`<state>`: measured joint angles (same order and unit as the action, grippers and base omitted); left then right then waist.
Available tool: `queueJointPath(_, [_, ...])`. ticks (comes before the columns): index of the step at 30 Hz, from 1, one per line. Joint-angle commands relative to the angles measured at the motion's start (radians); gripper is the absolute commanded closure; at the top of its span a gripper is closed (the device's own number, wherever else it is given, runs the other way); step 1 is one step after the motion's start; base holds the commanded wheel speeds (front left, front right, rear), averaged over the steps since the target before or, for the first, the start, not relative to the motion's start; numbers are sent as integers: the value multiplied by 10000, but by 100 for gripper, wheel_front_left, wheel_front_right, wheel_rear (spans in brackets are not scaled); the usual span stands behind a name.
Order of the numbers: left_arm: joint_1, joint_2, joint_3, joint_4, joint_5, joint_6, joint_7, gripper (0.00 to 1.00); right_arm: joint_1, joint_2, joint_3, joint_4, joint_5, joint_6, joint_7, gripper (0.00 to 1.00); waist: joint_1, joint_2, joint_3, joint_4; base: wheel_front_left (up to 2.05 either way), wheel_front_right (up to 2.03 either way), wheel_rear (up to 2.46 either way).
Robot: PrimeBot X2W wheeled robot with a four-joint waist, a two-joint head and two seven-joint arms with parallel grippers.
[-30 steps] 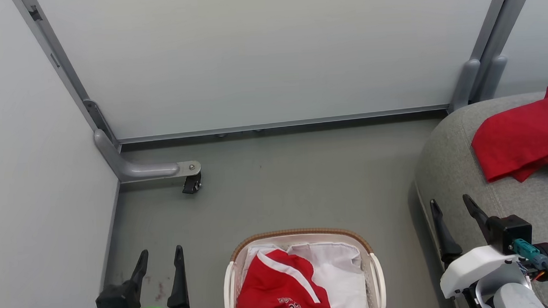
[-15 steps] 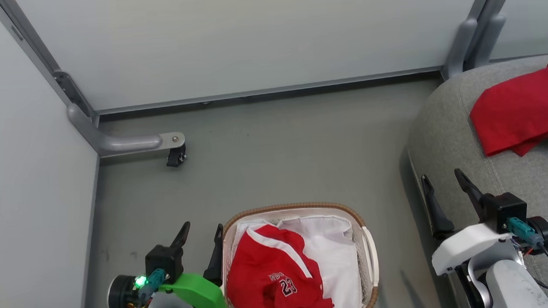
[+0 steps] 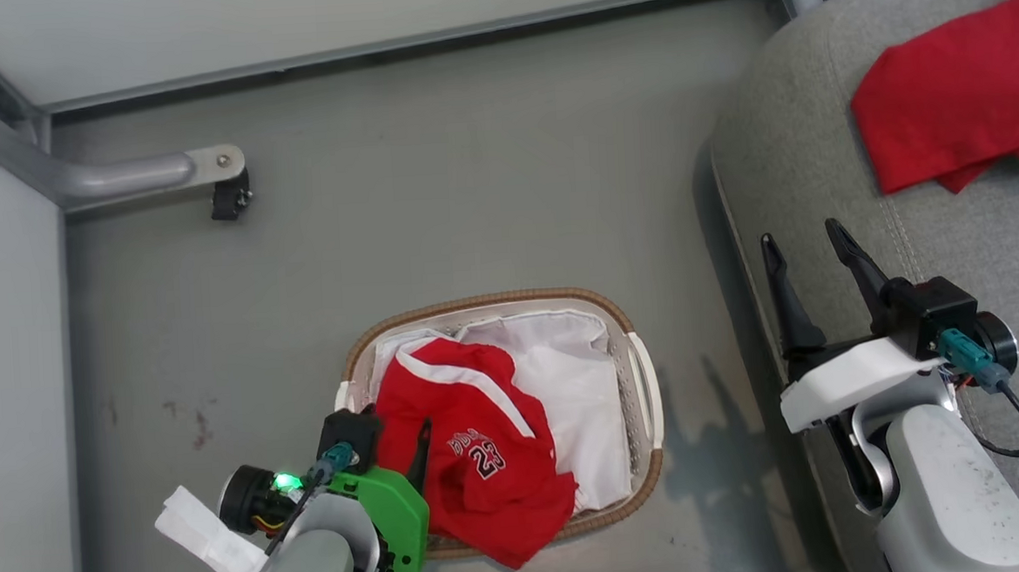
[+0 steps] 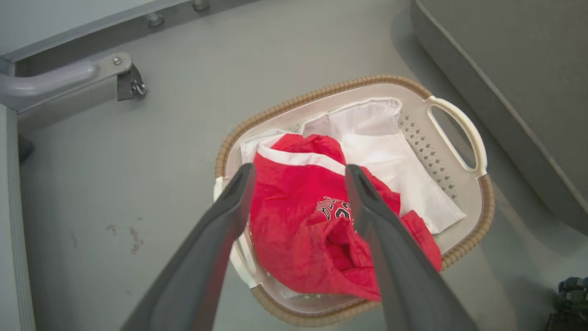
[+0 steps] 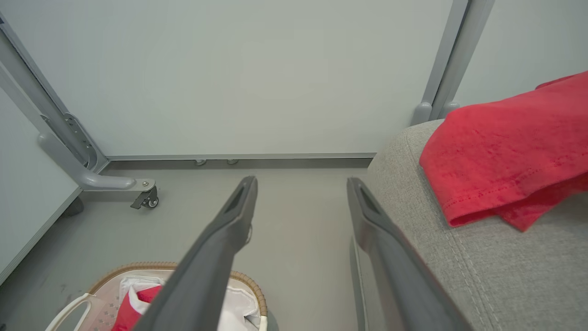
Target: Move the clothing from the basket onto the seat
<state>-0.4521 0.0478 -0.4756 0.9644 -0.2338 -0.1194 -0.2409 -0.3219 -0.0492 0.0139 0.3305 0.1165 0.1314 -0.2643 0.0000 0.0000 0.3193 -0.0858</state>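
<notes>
The left wrist view is showing both fingers of the left hand [image 4: 299, 169], spread wide and empty, framing the red white-trimmed numbered garment [image 4: 294, 202] inside the oval brown-rimmed basket [image 4: 321, 89]; the head view is hiding one. Garments: at least three. The plain red garment [image 3: 945, 115] is lying on the grey fabric seat [image 3: 798, 131] right of the basket, beyond the wide-open, empty right hand [image 3: 799, 232].

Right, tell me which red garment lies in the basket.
The printed one, with white trim and a number, lies in the basket; the plain one is on the seat.
</notes>
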Motion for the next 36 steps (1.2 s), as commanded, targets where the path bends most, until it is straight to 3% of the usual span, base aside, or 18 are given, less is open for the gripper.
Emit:
queueJointPath(1, [-355,49,-119,246,68,-27,100,0,-212,-25,53,-64,89,-14,-2,0,0,0,1092,-724,0,0,0])
queueJointPath(16, [-2110,184,-1659,2563,418,-115,1396,0,-1143,-24,871,-396,921,-14,-2,0,0,0,3119,-1727,0,0,0])
queueJointPath(30, [-2898,711,-2096,3126,620,140,2438,0,-1671,-24,1387,-585,1500,-14,-2,0,0,0,4123,-2337,0,0,0])
queueJointPath(31, [-2914,740,-2096,3141,597,139,2554,5,-1684,-24,1421,-582,1545,-14,-2,0,0,0,4143,-2355,0,0,0])
queueJointPath(32, [-2936,767,-2089,3158,573,143,2617,29,-1701,-24,1447,-581,1578,-14,-2,0,0,0,4156,-2367,0,0,0])
queueJointPath(33, [-2963,791,-2090,3167,533,142,2659,62,-1726,-23,1481,-574,1599,-14,-2,0,0,0,4165,-2379,0,0,0])
queueJointPath(34, [-2976,791,-2091,3170,514,148,2698,86,-1740,-24,1501,-562,1623,-14,-2,0,0,0,4164,-2385,0,0,0])
queueJointPath(35, [-2967,773,-2055,3180,458,166,2773,100,-1751,-26,1521,-540,1648,-14,-2,0,0,0,4148,-2389,0,0,0])
queueJointPath(36, [-2927,736,-2037,3191,405,151,2886,100,-1755,-26,1545,-521,1673,-14,-2,0,0,0,4124,-2389,0,0,0])
